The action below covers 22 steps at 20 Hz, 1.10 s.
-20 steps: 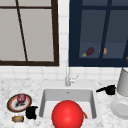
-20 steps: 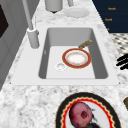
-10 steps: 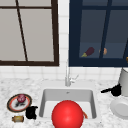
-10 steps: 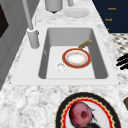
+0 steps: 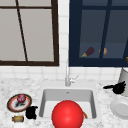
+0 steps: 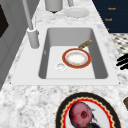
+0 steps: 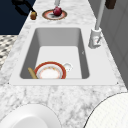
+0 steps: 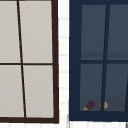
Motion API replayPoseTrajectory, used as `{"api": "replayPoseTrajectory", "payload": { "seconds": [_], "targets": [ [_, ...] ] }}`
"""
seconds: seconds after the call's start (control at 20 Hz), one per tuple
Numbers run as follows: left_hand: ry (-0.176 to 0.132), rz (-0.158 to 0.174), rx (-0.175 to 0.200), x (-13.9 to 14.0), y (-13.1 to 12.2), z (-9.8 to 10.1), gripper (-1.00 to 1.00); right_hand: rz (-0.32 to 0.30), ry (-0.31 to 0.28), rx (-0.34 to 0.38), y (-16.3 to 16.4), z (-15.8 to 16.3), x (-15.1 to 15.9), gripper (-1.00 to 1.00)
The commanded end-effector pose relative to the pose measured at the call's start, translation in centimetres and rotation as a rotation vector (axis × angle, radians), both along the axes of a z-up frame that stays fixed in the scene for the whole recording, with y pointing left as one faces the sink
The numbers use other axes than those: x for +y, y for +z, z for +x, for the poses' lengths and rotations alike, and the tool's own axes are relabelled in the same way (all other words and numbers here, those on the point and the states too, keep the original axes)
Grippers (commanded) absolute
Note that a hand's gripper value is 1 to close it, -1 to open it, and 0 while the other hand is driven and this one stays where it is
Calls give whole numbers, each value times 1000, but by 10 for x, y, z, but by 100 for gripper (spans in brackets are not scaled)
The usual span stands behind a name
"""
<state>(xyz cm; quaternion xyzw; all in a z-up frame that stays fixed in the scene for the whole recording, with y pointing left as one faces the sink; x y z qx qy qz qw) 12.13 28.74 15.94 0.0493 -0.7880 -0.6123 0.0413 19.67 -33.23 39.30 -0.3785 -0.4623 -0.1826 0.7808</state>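
Observation:
My left hand (image 5: 31,112) hovers over the counter's front left, between a patterned plate (image 5: 11,105) bearing a red fruit (image 5: 21,98) and the sink (image 5: 45,100). A small brown item (image 5: 18,118) lies just left of it. The right side view has the same hand (image 7: 22,4) with relaxed fingers, holding nothing, above that brown item (image 7: 33,15). At the right my right hand (image 5: 116,87) floats with straight fingers beside a grey pot (image 5: 124,77), above a white plate (image 5: 120,108). A white plate (image 5: 67,115) sits in the sink, red-rimmed in the left side view (image 6: 76,58).
The faucet (image 5: 67,75) stands behind the basin. A brown stick-like item (image 6: 85,44) lies by the plate in the sink, and the drain (image 6: 60,66) is beside it. An eggplant (image 8: 89,105) and an orange item (image 8: 105,105) sit behind the dark glass door.

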Motion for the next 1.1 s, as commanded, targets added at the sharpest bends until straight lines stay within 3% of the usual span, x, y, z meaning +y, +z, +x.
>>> {"api": "replayPoseTrajectory", "payload": {
  "seconds": [0.0, 0.3, 0.55, 0.8, 1.05],
  "targets": [
    [0, 0, 0, 0, 0, 0, 0, 36, -105, -71, 10, 2, 3, -100],
    [0, 0, 0, 0, 0, 0, 0, 43, -168, -125, 38, 0, 3, -100],
    [0, 0, 0, 0, 0, 0, 0, 29, -96, -127, 60, -37, -16, -100],
    [0, 0, 0, 0, 0, 0, 0, 18, -86, -130, 86, -72, -31, -100],
    [0, 0, 0, 0, 0, 0, 0, 59, -88, -134, 114, -103, -40, -100]
  ]
}}
